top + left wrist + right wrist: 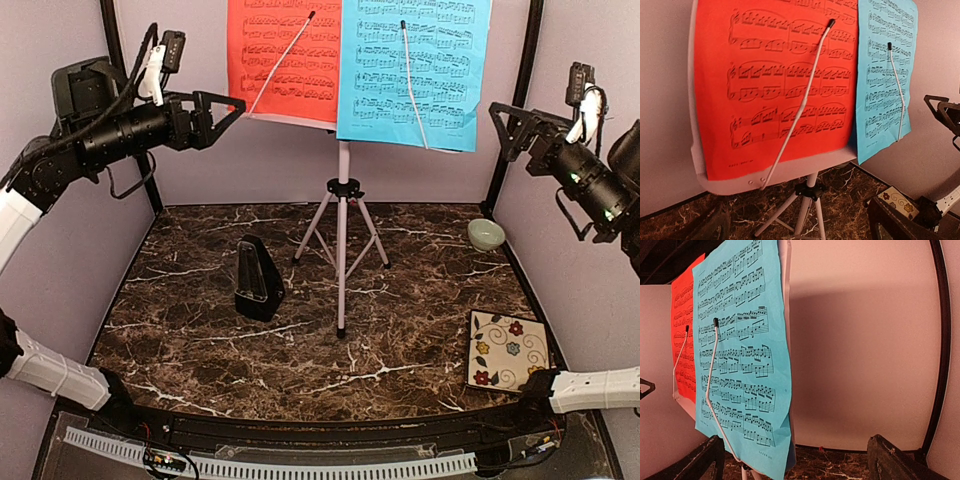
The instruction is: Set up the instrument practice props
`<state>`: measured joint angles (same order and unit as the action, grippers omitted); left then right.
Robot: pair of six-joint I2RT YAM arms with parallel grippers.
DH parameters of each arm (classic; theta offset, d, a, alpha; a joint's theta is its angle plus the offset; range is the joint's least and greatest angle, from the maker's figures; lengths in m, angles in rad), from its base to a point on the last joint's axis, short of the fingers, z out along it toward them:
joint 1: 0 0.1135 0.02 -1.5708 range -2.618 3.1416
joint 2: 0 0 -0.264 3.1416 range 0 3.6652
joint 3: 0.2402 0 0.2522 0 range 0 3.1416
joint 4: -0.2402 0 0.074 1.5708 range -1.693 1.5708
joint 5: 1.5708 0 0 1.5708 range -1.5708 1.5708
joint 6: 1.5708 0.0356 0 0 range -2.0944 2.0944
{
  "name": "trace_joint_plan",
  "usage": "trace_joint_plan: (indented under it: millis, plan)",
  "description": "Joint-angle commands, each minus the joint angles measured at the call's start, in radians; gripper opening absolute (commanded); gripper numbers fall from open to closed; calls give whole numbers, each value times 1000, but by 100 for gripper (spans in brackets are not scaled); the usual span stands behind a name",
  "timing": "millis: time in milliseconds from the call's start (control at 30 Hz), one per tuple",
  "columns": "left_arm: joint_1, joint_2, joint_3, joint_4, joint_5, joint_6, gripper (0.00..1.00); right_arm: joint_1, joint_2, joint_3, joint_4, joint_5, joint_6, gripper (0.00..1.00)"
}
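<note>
left gripper point(230, 110): spread, left of red page point(280, 60) | right gripper point(500, 130): spread, right of cyan page point(415, 70) | both pages on music stand point(343, 190), far centre | metronome point(257, 280): near-left of stand

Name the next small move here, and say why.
Probably lower the left gripper toward the metronome. The red page and blue page already sit on the stand under its wire arms. Both it and the right gripper are open and empty, and the metronome stands on the table nearer the left side.
</note>
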<state>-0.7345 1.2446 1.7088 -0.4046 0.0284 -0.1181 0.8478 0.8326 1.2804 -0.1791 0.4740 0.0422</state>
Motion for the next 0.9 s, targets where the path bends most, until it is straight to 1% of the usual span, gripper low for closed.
trace_joint_plan:
  millis: [0,67,200,267,367,500,567,667,800,867]
  plan:
    - [72,-70,-106,-144,-59,-102,99,-4,-28,-17,-156,-28,92,100]
    - [128,-105,-180,-160,-4,-155,99,-3,-30,-46,-199,-48,124,100]
    - [259,-162,-364,-120,92,-226,99,-3,-30,-150,-226,-105,200,100]
    - [324,-178,-445,-95,136,-251,99,-4,-27,-212,-215,-130,233,100]
    - [441,-189,-570,-44,245,-291,99,-3,-14,-286,-183,-158,268,100]
    - [557,-215,-709,38,329,-343,99,-9,8,-364,-133,-199,304,100]
    - [591,-220,-758,68,361,-364,99,-26,21,-400,-109,-232,330,100]
    - [611,-219,-798,78,350,-372,99,-73,35,-455,-57,-298,369,100]
    - [612,-201,-828,64,347,-353,99,-169,45,-528,17,-404,398,100]
    - [611,-210,-844,61,372,-322,99,-233,67,-546,18,-460,398,100]
